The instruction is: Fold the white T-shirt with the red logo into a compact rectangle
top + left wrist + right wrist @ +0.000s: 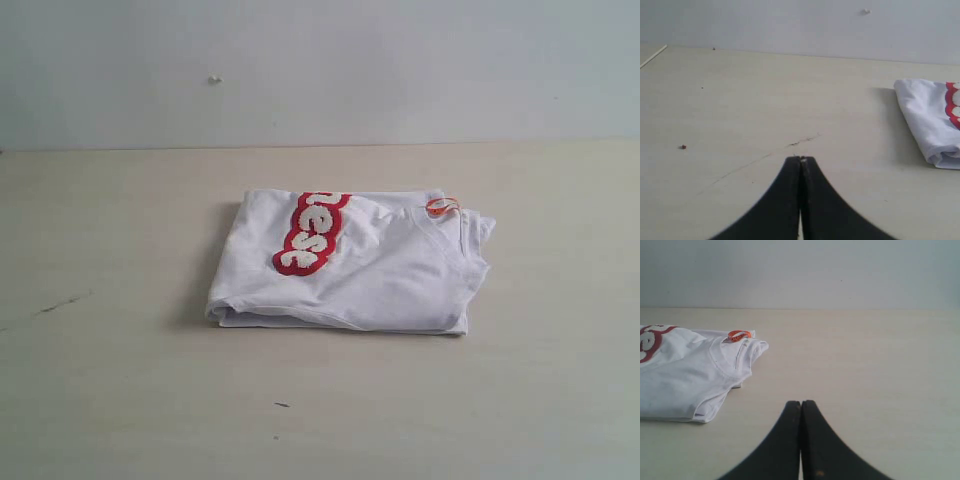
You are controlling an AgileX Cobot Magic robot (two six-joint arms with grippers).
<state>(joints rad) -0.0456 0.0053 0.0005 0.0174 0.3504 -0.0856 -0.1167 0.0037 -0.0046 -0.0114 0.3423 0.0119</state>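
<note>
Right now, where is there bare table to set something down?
Wide bare table lies left of the white T-shirt, right of its orange tag end, and in front of it. Only the middle is taken, by the folded shirt.

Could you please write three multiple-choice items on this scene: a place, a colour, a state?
1. In the exterior view, where on the shirt is the tag? A) far right corner B) near left corner C) centre
2. What colour outlines the logo? A) blue B) red C) green
3. How are the left claw and right claw? A) open B) shut on the shirt C) shut, empty
Answers: A, it lies at that corner; B, red rims the white letters; C, the jaws meet, away from the shirt.
</note>
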